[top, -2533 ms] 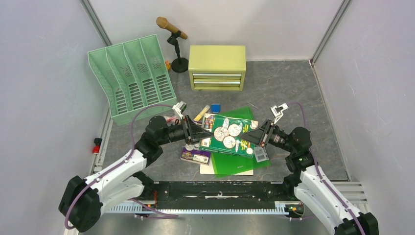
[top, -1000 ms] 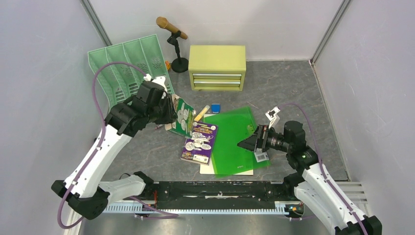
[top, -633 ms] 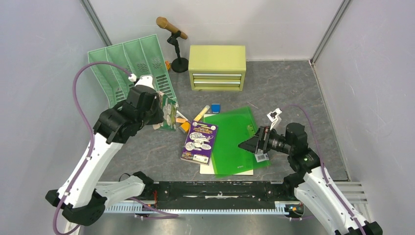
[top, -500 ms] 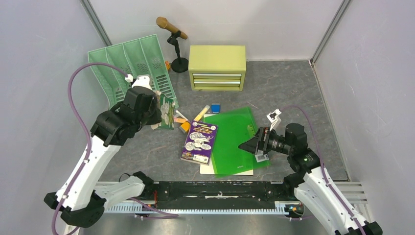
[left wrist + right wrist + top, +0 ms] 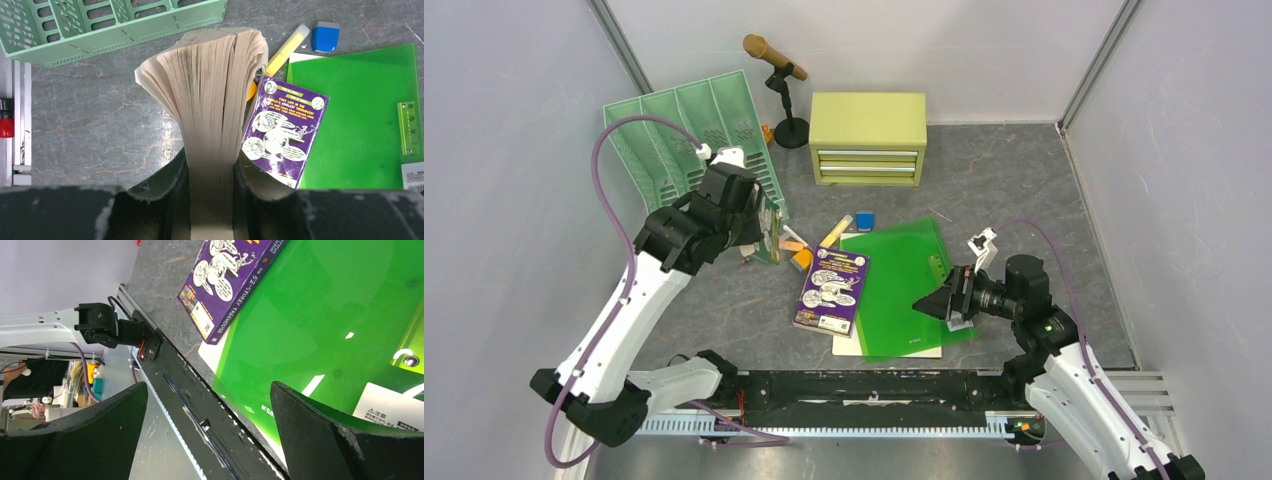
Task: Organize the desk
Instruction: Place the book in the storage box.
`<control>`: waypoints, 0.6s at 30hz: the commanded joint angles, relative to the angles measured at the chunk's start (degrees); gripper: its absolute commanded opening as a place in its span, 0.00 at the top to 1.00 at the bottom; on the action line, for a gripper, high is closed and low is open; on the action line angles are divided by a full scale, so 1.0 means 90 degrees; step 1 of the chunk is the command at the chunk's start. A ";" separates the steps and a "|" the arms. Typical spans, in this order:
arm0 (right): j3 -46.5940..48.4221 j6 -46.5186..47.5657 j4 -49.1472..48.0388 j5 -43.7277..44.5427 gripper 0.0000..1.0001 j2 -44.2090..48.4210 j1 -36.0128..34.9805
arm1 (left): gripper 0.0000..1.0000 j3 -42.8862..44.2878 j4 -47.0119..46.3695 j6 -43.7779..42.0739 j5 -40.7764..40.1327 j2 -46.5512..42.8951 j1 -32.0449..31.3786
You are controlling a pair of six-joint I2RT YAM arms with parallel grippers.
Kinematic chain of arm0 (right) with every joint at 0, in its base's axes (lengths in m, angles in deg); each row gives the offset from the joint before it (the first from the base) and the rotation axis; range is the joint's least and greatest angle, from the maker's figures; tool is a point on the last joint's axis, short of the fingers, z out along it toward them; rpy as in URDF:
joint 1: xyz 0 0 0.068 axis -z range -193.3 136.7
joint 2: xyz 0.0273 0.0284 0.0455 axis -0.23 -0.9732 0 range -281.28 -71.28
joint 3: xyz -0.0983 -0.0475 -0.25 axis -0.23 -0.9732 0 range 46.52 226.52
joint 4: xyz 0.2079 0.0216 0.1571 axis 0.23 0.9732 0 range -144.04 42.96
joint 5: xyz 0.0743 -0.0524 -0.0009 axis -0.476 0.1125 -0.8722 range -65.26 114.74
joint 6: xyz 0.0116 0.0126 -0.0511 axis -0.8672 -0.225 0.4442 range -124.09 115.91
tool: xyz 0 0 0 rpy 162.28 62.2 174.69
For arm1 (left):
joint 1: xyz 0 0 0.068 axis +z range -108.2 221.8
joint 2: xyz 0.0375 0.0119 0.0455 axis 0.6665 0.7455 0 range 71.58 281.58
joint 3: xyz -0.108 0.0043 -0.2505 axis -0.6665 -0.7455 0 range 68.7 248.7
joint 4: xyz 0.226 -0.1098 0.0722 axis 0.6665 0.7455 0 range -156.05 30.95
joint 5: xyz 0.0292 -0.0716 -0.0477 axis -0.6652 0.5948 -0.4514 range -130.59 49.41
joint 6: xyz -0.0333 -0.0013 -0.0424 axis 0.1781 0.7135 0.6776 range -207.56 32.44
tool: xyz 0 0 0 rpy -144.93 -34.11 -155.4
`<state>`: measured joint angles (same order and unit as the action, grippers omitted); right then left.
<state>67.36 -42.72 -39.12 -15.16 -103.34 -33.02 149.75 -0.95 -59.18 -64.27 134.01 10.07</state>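
left gripper [image 5: 211, 167]: jaws are pinching the thick paperback [image 5: 210, 75] by its lower edge, one finger pressing each cover; pages are fanning out above the grip
paperback: is being held edge-up off the desk, hanging just in front of the file rack's near right corner; green cover is showing in the top view
right gripper [image 5: 207, 385]: fingers are standing spread wide, holding nothing; is hovering over the near right part of the green folder [image 5: 899, 290]
desk [image 5: 1014, 190]: dark grey mottled tabletop, is filling the floor between the pale walls and carrying everything below
file rack [image 5: 694, 150]: mint green, slotted, is leaning at the far left against the wall
cabinet [image 5: 868, 137]: yellow-green, two drawers, is sitting at the far centre with both drawers looking closed
microphone [image 5: 774, 57]: brown head on a black stand, is standing between rack and cabinet
purple book [image 5: 832, 290]: is lying flat, cover up, its right edge overlapping the green folder's left edge
green folder: is lying flat at centre, covering most of a white sheet [image 5: 849, 345] that is peeking out at the near left
highlighter [image 5: 287, 47]: yellow, is lying beyond the purple book, partly hidden behind the paperback in the left wrist view
eraser [image 5: 325, 36]: blue, is lying just beside the highlighter's far end
white label [image 5: 387, 407]: is resting on the folder below the right gripper
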 commanded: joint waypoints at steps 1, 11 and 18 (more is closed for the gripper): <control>-0.0076 0.0273 0.0166 0.0092 0.02 0.0117 -0.0006 | 0.98 0.0659 -0.0791 -0.0267 0.0093 0.0261 0.0215; -0.0324 -0.0008 0.0015 0.0046 0.02 0.0190 -0.0006 | 0.98 0.1493 -0.1017 -0.0412 0.0888 0.1093 0.0754; -0.0362 0.0094 0.0079 0.0087 0.02 0.0141 -0.0006 | 0.98 0.2144 -0.1101 -0.0418 0.1440 0.1502 0.1164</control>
<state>64.46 -42.33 -37.18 -14.79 -102.11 -33.02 162.74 -4.93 -61.08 -54.59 146.65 18.64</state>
